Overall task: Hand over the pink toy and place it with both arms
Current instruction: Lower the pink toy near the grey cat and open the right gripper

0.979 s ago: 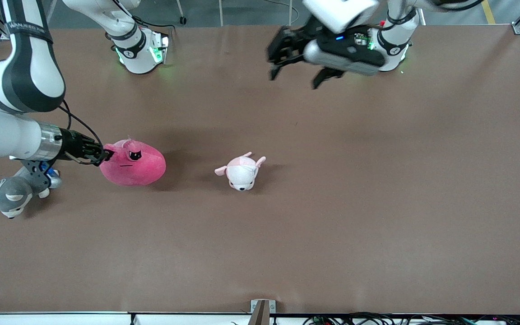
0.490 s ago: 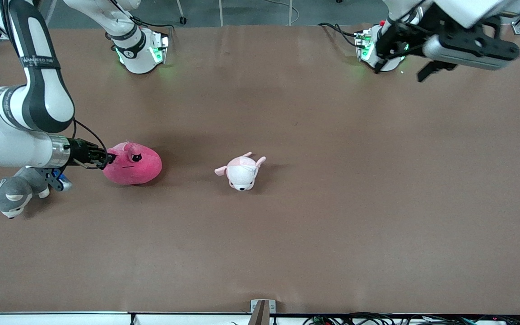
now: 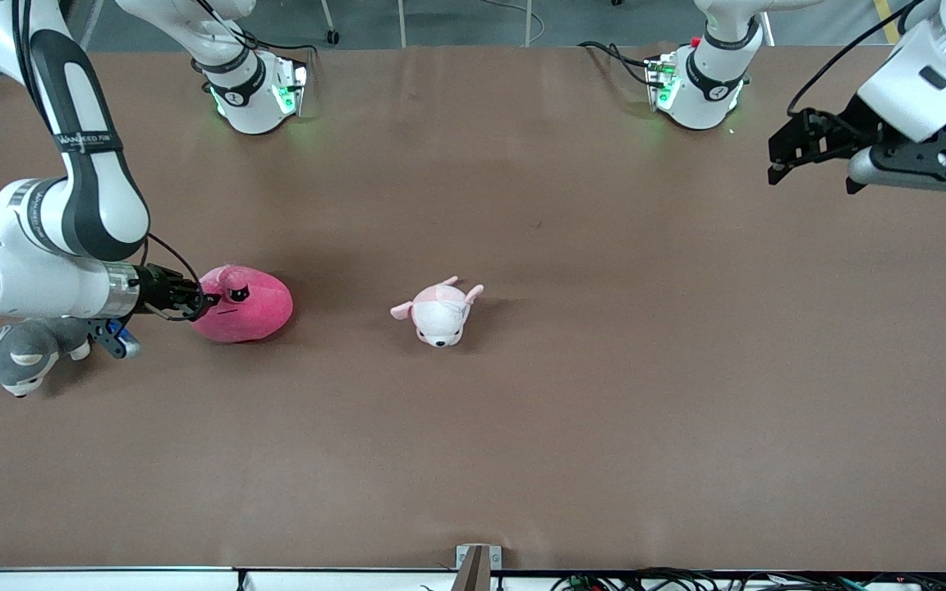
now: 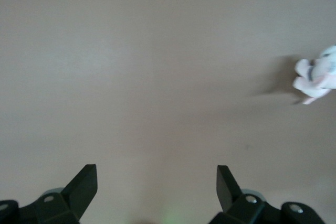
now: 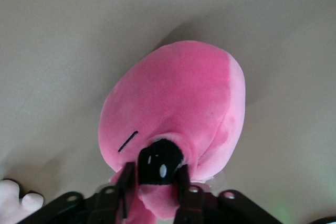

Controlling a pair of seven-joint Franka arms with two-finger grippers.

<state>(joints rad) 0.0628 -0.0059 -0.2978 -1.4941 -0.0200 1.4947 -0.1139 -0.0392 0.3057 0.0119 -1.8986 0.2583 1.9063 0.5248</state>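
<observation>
Where it lies on the table toward the right arm's end, we see the hot-pink, rounded pink toy, dark-eyed, thin-mouthed, pinched by the right tool; the left tool is apart, still moving away.

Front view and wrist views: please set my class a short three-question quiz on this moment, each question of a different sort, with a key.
1. True or false: the left gripper holds the pink toy.
2. Which plush lies closest to the right arm's end of the table? A. pale puppy B. grey husky C. pink toy
3. Fill in: the right gripper grips the pink toy at its dark ____.
Key: 1 false, it is open over bare table; 2 B, the grey husky; 3 eye.
</observation>
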